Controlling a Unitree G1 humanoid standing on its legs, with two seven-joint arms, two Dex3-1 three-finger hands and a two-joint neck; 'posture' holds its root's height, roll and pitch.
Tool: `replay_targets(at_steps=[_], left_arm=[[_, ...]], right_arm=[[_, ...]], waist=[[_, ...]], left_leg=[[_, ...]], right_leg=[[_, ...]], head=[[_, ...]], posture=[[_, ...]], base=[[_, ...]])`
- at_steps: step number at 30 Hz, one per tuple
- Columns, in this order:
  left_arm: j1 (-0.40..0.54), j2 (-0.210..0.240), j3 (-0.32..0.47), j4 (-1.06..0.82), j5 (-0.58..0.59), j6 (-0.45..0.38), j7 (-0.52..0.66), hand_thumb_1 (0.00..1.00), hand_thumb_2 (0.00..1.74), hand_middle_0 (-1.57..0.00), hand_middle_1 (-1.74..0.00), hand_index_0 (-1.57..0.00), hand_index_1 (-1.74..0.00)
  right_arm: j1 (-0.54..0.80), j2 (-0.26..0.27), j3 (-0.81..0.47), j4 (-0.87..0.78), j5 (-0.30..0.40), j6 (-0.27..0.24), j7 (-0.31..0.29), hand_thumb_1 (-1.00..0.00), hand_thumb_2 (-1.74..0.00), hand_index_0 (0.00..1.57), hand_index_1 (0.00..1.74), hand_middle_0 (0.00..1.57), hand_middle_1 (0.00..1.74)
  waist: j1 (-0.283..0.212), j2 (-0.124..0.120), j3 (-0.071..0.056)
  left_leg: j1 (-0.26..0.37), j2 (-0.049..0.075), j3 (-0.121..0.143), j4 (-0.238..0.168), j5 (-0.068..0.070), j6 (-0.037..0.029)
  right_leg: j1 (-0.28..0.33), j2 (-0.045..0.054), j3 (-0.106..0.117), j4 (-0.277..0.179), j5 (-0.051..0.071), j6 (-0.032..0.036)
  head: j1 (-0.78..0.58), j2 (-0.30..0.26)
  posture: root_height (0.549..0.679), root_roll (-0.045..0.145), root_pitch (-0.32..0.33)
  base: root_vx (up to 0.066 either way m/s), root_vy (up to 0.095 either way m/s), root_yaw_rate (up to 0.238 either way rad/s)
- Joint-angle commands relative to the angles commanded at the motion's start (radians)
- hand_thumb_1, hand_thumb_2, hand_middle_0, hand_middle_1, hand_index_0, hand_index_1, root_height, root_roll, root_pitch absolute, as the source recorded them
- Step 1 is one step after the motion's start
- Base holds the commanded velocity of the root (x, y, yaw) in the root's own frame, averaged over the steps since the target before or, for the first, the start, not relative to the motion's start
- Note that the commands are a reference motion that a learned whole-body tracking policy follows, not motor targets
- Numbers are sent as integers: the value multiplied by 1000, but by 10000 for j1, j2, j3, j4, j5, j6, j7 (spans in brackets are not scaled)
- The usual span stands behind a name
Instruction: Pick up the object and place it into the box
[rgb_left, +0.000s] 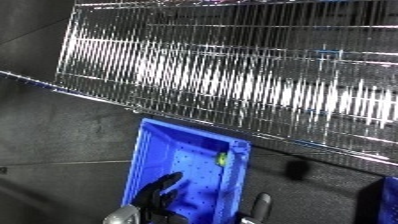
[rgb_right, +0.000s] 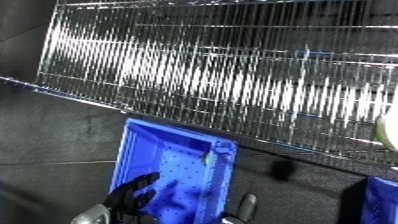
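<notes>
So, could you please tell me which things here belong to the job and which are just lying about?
Job in hand:
- blue bin
- left hand, over the bin with its fingers relaxed
- small yellow-green item at the bin's inner wall, perhaps the object

Lying about:
- wire shelf
- second blue bin, at the right edge
- pale green thing, by the shelf

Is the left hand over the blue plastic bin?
Yes, the black left hand reaches with relaxed fingers over the open blue plastic bin.
</notes>
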Motion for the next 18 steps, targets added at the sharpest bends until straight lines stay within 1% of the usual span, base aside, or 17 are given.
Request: replay_targets(at_steps=[3,5,7,9,13,15,18], left_arm=[[0,-137,-197,-223,-81,-42,110,0,0,0,0,0,0],[-8,-272,-387,-371,-133,46,142,0,0,0,0,0,0],[-3,-436,-585,-496,-236,103,174,0,0,0,0,0,0],[31,-607,-754,-598,-351,108,241,0,0,0,0,0,0],[182,-858,-982,-727,-351,13,477,0,0,0,0,0,0],[253,-908,-1038,-766,-267,-43,593,0,0,0,0,0,0],[336,-900,-1085,-819,-197,-85,730,0,0,0,0,0,0]], right_arm=[[-101,-62,-41,67,-78,25,43,0,0,0,0,0,0],[-199,-157,-81,121,-180,50,109,0,0,0,0,0,0],[-315,-280,-124,159,-314,106,181,0,0,0,0,0,0],[-421,-404,-164,166,-438,198,252,0,0,0,0,0,0],[-530,-585,-211,138,-550,344,432,0,0,0,0,0,0],[-547,-634,-209,107,-555,320,510,0,0,0,0,0,0],[-578,-688,-185,36,-567,244,623,0,0,0,0,0,0]], waist=[[-62,105,-42],[-117,194,-56],[-189,277,-54],[-260,329,-35],[-346,347,6],[-370,354,13],[-400,378,9]], left_leg=[[18,55,49,-148,122,-17],[45,78,68,-256,202,-21],[85,78,82,-309,229,-19],[119,59,95,-260,186,-18],[146,25,146,5,1,-8],[155,8,177,102,-66,2],[161,-12,219,191,-127,16]], right_leg=[[-53,14,43,11,63,17],[-96,9,63,71,77,28],[-121,5,87,130,80,32],[-126,-4,113,175,89,30],[-118,-26,147,259,124,-2],[-112,-20,157,289,130,-20],[-123,2,176,338,125,-43]], head=[[1815,-161],[2955,-220],[3894,-286],[4661,-376],[5593,-452],[5894,-466],[6360,-440]], posture=[[642,24,49],[642,23,49],[641,23,48],[641,24,42],[640,28,30],[640,30,27],[640,32,24]], base=[[-35,15,-144],[-38,54,-193],[-30,72,-228],[-10,56,-201],[3,8,-113],[0,-4,-82],[-5,1,-76]])
